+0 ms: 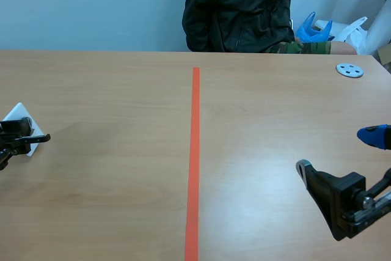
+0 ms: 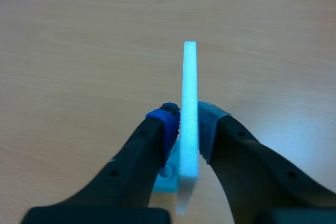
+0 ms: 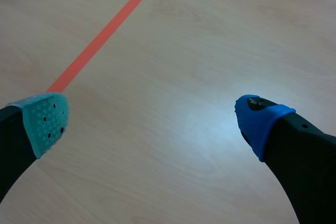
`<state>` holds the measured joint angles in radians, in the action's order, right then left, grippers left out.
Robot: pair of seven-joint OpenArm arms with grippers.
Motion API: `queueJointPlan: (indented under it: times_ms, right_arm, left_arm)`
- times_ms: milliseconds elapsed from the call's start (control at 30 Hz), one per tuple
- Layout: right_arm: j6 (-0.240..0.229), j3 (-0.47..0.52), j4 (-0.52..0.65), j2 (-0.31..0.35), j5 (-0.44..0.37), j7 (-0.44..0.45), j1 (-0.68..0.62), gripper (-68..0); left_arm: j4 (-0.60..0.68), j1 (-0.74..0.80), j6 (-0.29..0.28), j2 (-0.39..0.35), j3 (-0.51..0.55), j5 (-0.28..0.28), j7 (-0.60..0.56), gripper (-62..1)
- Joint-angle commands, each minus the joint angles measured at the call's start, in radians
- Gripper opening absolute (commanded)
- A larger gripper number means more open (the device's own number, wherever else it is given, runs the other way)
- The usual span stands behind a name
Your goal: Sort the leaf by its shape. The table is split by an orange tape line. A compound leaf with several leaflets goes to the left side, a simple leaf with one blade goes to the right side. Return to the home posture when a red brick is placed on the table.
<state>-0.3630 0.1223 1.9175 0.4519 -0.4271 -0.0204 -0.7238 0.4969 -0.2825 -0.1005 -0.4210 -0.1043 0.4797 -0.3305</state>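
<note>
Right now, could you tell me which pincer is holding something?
The left pincer, shut on a thin white card; the right pincer stands open with nothing between its fingers.

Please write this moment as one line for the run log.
left gripper: jaws shut on thin white flat card, edge-on | right gripper: jaws open, empty, right of orange tape line

white card face unseen, person cropped

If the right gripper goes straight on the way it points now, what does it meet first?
Most likely the table: the open right gripper points forward and down at it, short of the orange tape line. No object shows ahead.
</note>
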Motion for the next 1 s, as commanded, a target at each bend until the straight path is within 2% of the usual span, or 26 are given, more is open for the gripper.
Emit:
queueJointPlan:
  times_ms: [0, 133, 233, 300, 367, 433, 600, 800, 967]
  right_arm:
    - [-0.001, 0.001, 0.011, 0.008, -0.003, 0.019, 0.012, 0.4]
    - [-0.001, 0.001, 0.011, 0.008, -0.003, 0.019, 0.012, 0.4]
    - [-0.001, 0.001, 0.011, 0.008, -0.003, 0.019, 0.012, 0.4]
    - [-0.001, 0.001, 0.011, 0.008, -0.003, 0.019, 0.012, 0.4]
    - [-0.001, 0.001, 0.011, 0.008, -0.003, 0.018, 0.012, 0.4]
    - [-0.001, 0.001, 0.011, 0.008, -0.003, 0.018, 0.012, 0.4]
    - [-0.001, 0.001, 0.011, 0.008, -0.003, 0.019, 0.012, 0.4]
    - [-0.001, 0.001, 0.011, 0.008, -0.003, 0.019, 0.012, 0.4]
    - [-0.001, 0.001, 0.011, 0.008, -0.003, 0.019, 0.012, 0.4]
  left_arm:
    - [0.024, -0.017, 0.001, -0.010, 0.002, 0.004, -0.016, -40.8]
    - [0.024, -0.017, 0.001, -0.015, 0.002, 0.004, -0.018, -34.3]
    - [0.036, -0.017, 0.001, -0.027, 0.002, 0.004, -0.017, -26.8]
    - [0.055, -0.015, 0.000, -0.040, 0.002, 0.004, -0.017, -18.8]
    - [0.089, -0.010, -0.002, -0.055, 0.002, 0.004, -0.017, -8.1]
    - [0.139, 0.004, -0.024, -0.074, 0.002, 0.004, -0.016, 1.4]
    - [0.306, 0.078, -0.095, -0.128, 0.003, 0.004, 0.020, 1.4]
    - [0.563, 0.228, -0.236, -0.185, 0.006, 0.003, 0.079, 1.4]
    - [0.787, 0.375, -0.314, -0.196, 0.006, 0.002, 0.142, 1.4]
